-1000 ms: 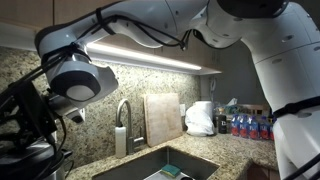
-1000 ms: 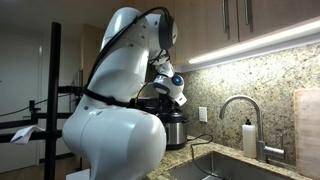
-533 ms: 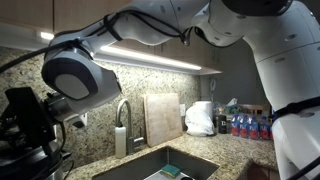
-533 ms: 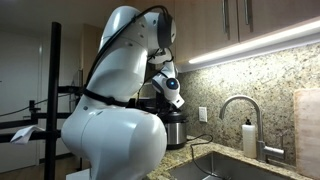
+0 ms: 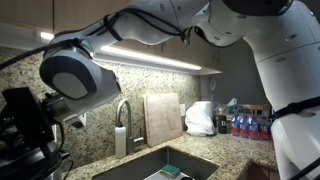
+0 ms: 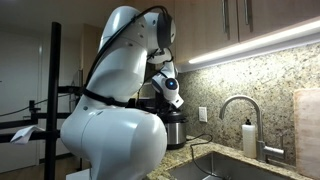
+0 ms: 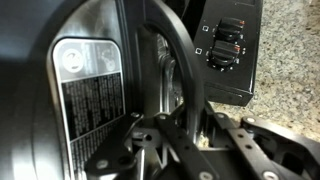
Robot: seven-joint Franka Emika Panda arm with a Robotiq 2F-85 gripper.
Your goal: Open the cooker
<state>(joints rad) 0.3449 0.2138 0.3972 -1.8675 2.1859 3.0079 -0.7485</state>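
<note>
The cooker point(image 6: 176, 130) is a squat black and silver pot on the granite counter by the wall; most of it is hidden behind the arm. In an exterior view it is a dark mass at the lower left point(image 5: 22, 160). In the wrist view I see its silver label plate point(image 7: 90, 90), its black control panel point(image 7: 230, 45) and a dark curved handle bar point(image 7: 190, 70). My gripper point(image 7: 185, 122) comes in from the bottom with its fingers closed around that handle bar. It sits above the cooker in one exterior view point(image 6: 168, 103) point(image 5: 25, 125).
A steel sink point(image 5: 170, 162) with a tall faucet point(image 5: 124, 115) lies beside the cooker. A cutting board point(image 5: 163, 118), a white bag point(image 5: 202, 118) and several bottles point(image 5: 250, 125) stand along the wall. A soap bottle point(image 6: 250, 138) stands by the faucet. Cabinets hang overhead.
The wrist has turned a little compared with one second ago. Since half a second ago it has barely moved.
</note>
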